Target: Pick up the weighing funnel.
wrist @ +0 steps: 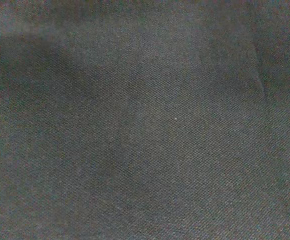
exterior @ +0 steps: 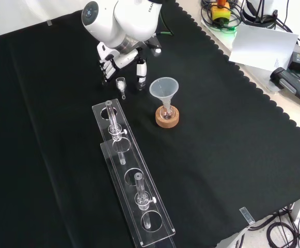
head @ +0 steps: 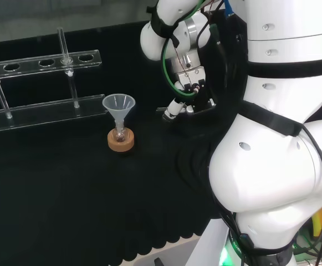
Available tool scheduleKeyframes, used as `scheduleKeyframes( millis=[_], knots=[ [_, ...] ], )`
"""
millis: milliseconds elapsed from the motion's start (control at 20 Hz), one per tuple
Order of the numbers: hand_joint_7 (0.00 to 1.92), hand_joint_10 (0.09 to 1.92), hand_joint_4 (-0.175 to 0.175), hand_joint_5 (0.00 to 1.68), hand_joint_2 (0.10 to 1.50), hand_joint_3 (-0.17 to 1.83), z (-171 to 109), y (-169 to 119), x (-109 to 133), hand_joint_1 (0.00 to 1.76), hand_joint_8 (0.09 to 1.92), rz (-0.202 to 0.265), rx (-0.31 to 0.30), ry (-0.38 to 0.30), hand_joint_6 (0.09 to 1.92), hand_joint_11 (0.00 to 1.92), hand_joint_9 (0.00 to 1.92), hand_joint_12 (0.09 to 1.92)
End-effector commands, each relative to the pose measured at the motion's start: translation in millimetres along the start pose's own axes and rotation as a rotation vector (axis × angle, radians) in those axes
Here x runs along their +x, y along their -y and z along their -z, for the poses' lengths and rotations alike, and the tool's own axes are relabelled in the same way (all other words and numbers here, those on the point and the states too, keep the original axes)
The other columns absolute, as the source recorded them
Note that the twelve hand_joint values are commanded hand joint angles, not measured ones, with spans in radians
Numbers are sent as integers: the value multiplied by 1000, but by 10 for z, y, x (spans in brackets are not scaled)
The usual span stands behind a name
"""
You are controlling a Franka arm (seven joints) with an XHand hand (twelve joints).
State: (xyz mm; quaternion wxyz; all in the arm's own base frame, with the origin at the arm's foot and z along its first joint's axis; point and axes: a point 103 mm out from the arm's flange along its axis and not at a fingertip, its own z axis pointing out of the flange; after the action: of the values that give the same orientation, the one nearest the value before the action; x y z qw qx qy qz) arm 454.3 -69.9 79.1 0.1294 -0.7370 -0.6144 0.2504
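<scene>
We are looking down on a tabletop [exterior: 232, 155] covered in black cloth, and our worries are starting with that cloth. In our judgement a small clear piece could be sliding or rolling over it rather than rising if the fingers are closing off centre. The white arm [exterior: 120, 20] is reaching in from the top of the front view. Below it, a long clear rack [exterior: 131, 181] is lying nearest the camera, and a flicked piece could be ending up against its near end. To the right in this view, the funnel [exterior: 163, 89] is standing mouth up in a small flask on a cork ring [exterior: 168, 119]. A wide sweep of the arm could be tipping it. The robot hand [exterior: 123, 56] is hanging low over the cloth, released and holding nothing. Its fingers [exterior: 104, 66] are pointing down on one side, with another digit [exterior: 141, 72] on the other. The weighing funnel [exterior: 121, 84] is lying on the cloth between them and slightly toward the camera, just beside the rack's end. We are seeing no contact, though we cannot tell for sure.
</scene>
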Motion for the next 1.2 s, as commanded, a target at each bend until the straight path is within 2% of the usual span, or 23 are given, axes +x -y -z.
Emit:
scheduleKeyframes(
  millis=[50, 500, 800, 1200],
  knots=[
    [452, 628, 35, 418, 710, 64, -22, -10, -19, 589, 425, -6, -6, 4, 87, 0, 332, 994],
    [623, 541, 49, 552, 699, 142, -31, -78, -17, 628, 372, -4, -29, 2, 87, 0, 488, 1048],
    [790, 469, 73, 656, 634, 316, -37, -109, -10, 660, 334, -10, -51, -8, 87, 0, 586, 1068],
    [911, 426, 90, 765, 587, 464, -31, -160, -10, 702, 336, -18, -73, -30, 87, 0, 697, 1104]
  ],
)
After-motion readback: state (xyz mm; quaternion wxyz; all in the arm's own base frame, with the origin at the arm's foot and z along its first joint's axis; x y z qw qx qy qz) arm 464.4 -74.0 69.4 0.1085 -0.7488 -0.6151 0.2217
